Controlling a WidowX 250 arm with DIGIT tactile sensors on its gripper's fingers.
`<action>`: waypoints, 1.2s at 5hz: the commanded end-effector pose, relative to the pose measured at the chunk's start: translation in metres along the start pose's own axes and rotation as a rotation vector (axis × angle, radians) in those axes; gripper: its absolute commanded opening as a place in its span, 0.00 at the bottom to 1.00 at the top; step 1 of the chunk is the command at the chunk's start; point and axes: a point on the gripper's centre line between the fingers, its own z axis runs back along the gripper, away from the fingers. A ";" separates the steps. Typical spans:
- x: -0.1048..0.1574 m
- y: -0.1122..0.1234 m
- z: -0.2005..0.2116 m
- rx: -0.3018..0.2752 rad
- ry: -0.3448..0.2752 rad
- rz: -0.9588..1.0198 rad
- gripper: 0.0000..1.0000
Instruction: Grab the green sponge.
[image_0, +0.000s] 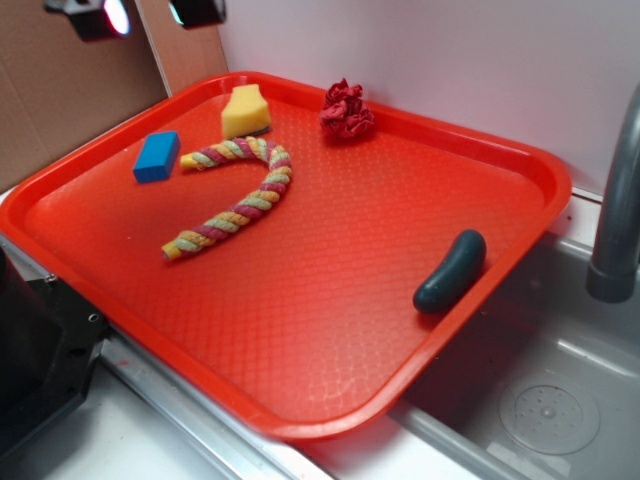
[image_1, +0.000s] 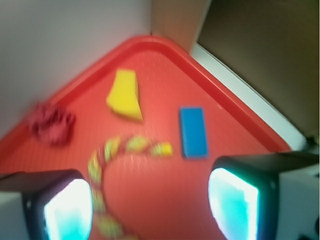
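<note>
I judge the grab barely begun; my tool (image_1: 150, 200) hangs high above the tray (image_0: 520, 170), jaws spread wide and holding nothing; the green sponge (image_0: 245, 111) sits untouched near the tray's far corner, just beyond the rope (image_0: 240, 200) and near the blue block (image_0: 157, 156); in the wrist view its long axis runs roughly away from me, narrow end farthest.

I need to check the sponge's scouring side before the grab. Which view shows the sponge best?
The exterior view: the sponge is sharp there, with its pinched sides and a dark layer along its bottom edge. The wrist view shows the sponge blurred, a plain yellow shape beyond the open hand.
</note>
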 end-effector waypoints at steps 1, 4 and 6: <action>0.050 0.007 -0.047 -0.017 -0.099 0.044 1.00; 0.065 -0.018 -0.106 -0.090 -0.070 -0.044 1.00; 0.065 -0.022 -0.126 -0.068 -0.033 -0.046 0.76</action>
